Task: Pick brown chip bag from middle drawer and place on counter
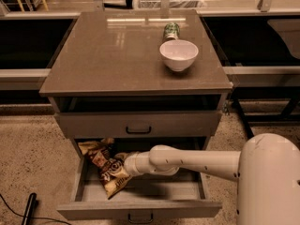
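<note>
The brown chip bag [106,167] lies crumpled in the left part of the open middle drawer [140,210], its tan end toward the drawer front. My white arm reaches in from the right, and my gripper [121,165] is down inside the drawer right against the bag's right side, partly hidden by it. The counter [112,55] is the glossy grey-brown top above.
A white bowl [178,54] and a green can [171,31] stand at the counter's back right. The shallower upper drawer [138,124] is slightly open above my arm. My white base [269,182] fills the lower right. A black object [29,207] lies on the floor at left.
</note>
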`<state>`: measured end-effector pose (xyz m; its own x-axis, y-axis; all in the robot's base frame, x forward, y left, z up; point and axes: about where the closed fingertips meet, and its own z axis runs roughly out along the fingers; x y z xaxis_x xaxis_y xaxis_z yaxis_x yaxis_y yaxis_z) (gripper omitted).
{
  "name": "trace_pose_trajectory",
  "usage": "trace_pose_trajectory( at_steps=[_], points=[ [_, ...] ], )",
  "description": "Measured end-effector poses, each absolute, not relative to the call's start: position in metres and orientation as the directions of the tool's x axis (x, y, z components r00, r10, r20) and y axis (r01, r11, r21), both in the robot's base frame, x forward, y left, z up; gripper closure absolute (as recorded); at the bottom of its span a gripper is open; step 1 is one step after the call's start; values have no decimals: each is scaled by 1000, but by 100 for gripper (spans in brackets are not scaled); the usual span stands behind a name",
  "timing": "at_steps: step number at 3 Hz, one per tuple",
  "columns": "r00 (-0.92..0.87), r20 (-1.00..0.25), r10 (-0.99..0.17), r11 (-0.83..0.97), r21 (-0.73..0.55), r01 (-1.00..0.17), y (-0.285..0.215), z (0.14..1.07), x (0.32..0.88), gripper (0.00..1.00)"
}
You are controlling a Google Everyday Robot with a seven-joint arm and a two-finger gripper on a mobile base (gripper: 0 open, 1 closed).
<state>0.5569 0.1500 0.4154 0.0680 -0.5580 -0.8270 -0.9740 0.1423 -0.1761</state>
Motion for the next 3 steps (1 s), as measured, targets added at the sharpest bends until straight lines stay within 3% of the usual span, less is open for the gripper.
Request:
trace_pose_trajectory(
  at_steps=[1, 2, 3],
  points=[
    [92, -844, -529, 117, -180, -977, 154, 417, 555, 86],
    [184, -876, -446, 64, -236, -970, 157, 430, 550, 100],
    [348, -886, -306, -5, -363, -932, 154, 462, 529, 100]
  ],
)
